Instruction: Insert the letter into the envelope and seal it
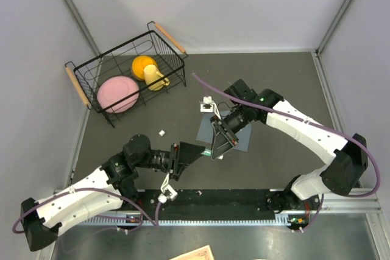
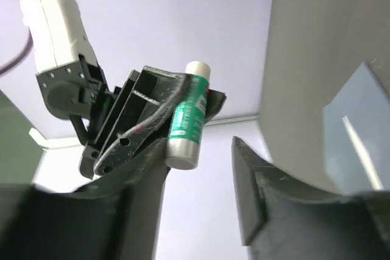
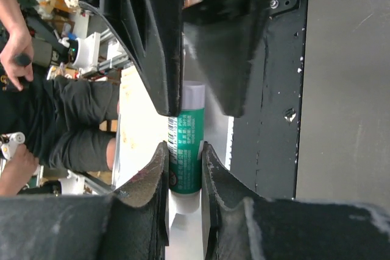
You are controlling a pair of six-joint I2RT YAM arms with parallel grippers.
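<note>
Right gripper [image 3: 183, 168], on its white arm bent inward over the flat blue-grey paper envelope [image 1: 239, 137] on the dark table [image 1: 274, 77], clamps a white-and-green glue stick [image 3: 186, 150]. Left gripper [image 2: 198, 150], stretched toward it, gapes.

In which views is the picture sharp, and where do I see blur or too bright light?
Top external view: even light, sharp, only soft shadows. Left wrist view: the glue stick is sharp; the left fingers below and a pale surface at right are blurred. Right wrist view: the right fingers are soft, and the bright strip behind the stick is washed out.
</note>
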